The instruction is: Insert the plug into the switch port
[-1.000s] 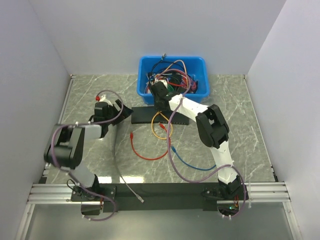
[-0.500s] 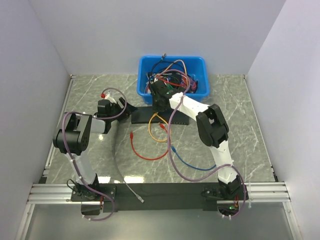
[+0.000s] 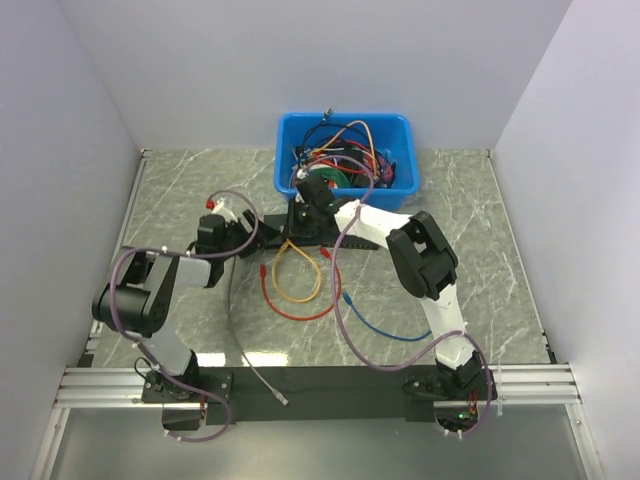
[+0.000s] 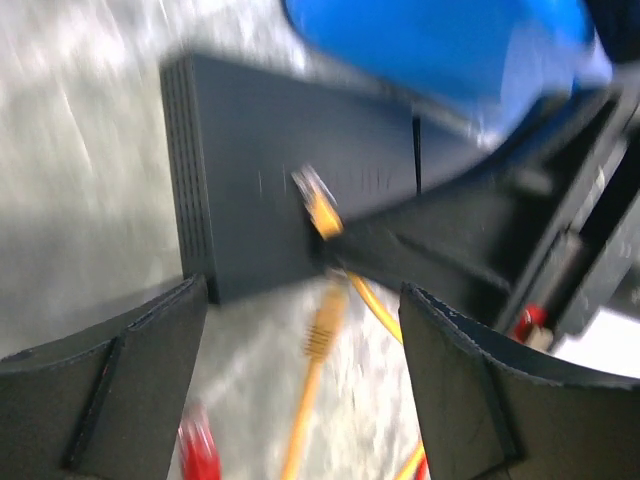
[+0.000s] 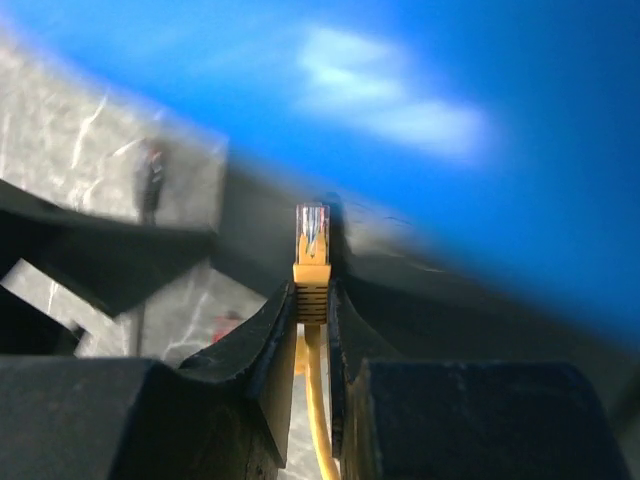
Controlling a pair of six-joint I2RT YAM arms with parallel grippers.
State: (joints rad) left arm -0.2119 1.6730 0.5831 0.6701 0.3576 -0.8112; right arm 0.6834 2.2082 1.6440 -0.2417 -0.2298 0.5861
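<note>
Top external view: we see the plug (image 3: 345, 297), a tiny clear tip on the yellow cable, at the switch's left end, at the tips of the right claw. The right claw (image 3: 305, 205) hovers at the switch's left end, just in front of the bin (image 3: 345, 118). The left claw (image 3: 240, 235) sits just beside that same end. Right wrist view adds what the overhead cannot: its claw (image 5: 312, 300) is clamped on the yellow plug (image 5: 312, 235), pinched at the boot with the clear tip sticking out free. Left wrist view shows that claw (image 4: 305, 300) spread wide with nothing in it, and the switch (image 4: 300, 170) side-on with the yellow plug (image 4: 316, 200) over its top face; blur hides any port. We judge the plug light, hard and small, its latch tab brittle, its cable limp yet springy enough to tug it askew. Best hold: the boot just behind the tip, tab unpinched.
</note>
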